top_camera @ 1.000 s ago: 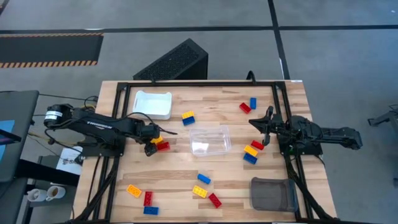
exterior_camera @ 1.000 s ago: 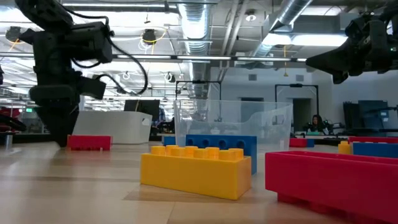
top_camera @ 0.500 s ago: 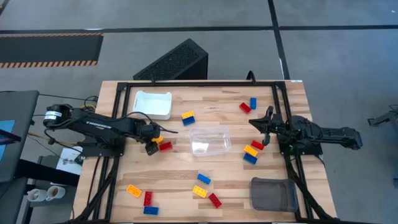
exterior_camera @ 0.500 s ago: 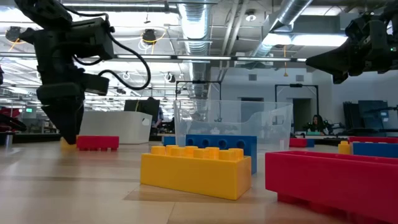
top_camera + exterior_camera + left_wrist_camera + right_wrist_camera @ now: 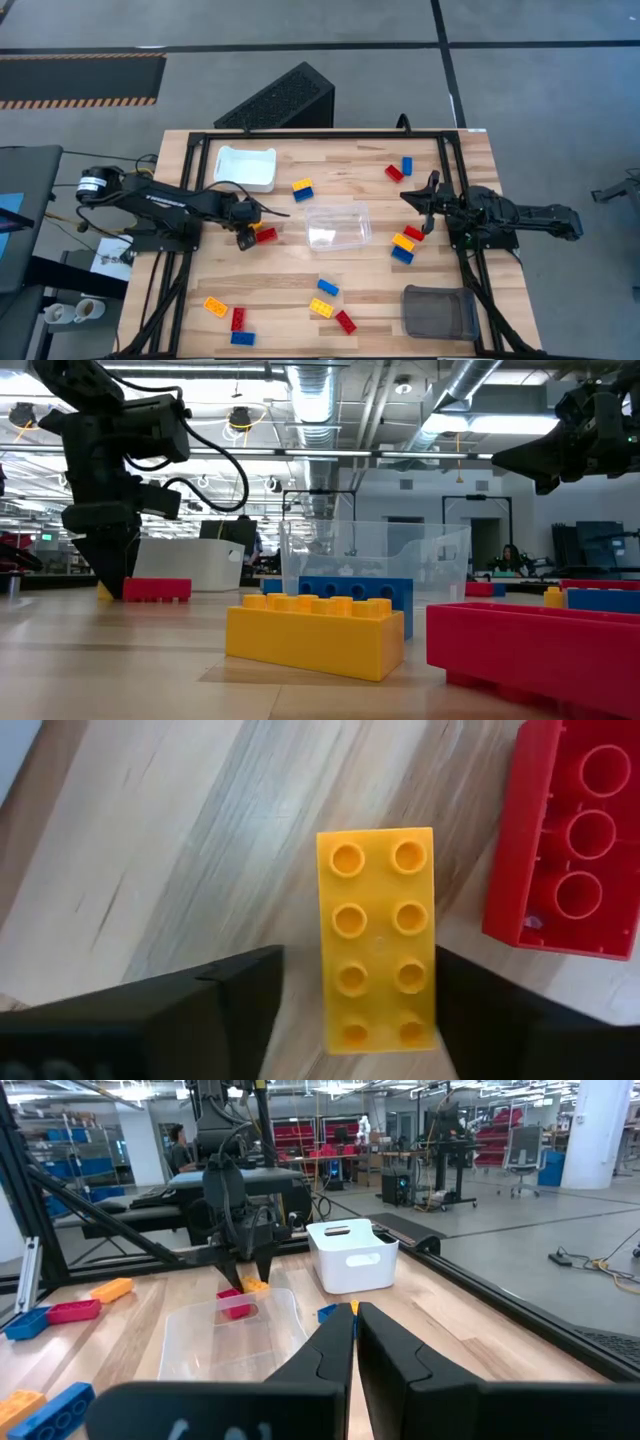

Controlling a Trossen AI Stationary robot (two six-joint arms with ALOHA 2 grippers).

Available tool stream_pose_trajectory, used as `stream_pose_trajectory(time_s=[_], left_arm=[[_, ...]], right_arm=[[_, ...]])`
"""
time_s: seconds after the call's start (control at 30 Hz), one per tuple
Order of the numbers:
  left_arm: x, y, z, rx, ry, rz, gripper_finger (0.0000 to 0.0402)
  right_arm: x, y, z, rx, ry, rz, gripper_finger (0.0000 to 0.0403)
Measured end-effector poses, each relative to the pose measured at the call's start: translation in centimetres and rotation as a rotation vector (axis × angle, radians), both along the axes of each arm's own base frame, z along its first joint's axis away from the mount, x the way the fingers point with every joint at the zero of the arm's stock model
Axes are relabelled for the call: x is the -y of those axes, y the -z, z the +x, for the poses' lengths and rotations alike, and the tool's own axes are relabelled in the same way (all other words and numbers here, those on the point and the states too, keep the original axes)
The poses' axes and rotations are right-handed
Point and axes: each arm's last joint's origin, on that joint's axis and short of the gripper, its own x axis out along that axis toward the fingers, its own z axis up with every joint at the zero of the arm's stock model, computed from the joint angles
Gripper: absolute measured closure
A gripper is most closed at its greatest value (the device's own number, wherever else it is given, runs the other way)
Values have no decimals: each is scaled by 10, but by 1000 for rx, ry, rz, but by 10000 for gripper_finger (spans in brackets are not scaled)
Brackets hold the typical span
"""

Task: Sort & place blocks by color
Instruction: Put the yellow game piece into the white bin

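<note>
My left gripper [image 5: 243, 234] points down, open, over a yellow block [image 5: 378, 940] that lies flat on the table with its studs up. One finger stands on each long side of the block. A red block [image 5: 565, 840] lies beside it with its hollow side up, also seen in the low view [image 5: 157, 589]. My right gripper [image 5: 355, 1330] is shut and empty. It hovers above the table's right side [image 5: 408, 196], near red, yellow and blue blocks [image 5: 405, 245]. Other blocks lie scattered across the table. My left gripper comes from above with its fingers along the yellow block's two long sides. One finger [image 5: 240, 990] stands off with a clear gap. The other [image 5: 470, 1000] lies close against the block's edge [image 5: 430, 970], and I cannot tell whether it touches.
A white bin [image 5: 246, 167] stands at the far left. A clear container [image 5: 338, 224] sits mid-table and a grey container [image 5: 438, 311] at the near right. Block clusters lie at the near left [image 5: 228, 315], near centre [image 5: 330, 305] and far right [image 5: 400, 168]. A yellow-blue pair [image 5: 302, 188] lies by the clear container.
My left gripper has shifted a little toward the table's right. The red block beside it has slid slightly the same way. The yellow block now shows at the fingertips in the low view. My right arm has kept still.
</note>
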Motion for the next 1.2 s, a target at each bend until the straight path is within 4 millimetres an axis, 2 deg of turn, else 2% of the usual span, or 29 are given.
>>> stream_pose_trajectory(time_s=[0.13, 0.23, 0.47, 0.7, 0.93, 1.2], left_arm=[[0, -7, -6, 14, 0, 1, 299], [-1, -16, -11, 31, -14, -2, 300], [-6, -66, -13, 293, -65, 133, 300], [-28, -101, -20, 437, -128, 275, 300], [-66, -101, -24, 391, -172, 267, 300], [-105, -86, -32, 327, -222, 187, 300]], right_arm=[[0, 0, 0, 0, 0, 0, 360], [0, 0, 0, 0, 0, 0, 360], [0, 0, 0, 0, 0, 0, 360], [0, 0, 0, 0, 0, 0, 360], [0, 0, 0, 0, 0, 0, 360], [0, 0, 0, 0, 0, 0, 360]])
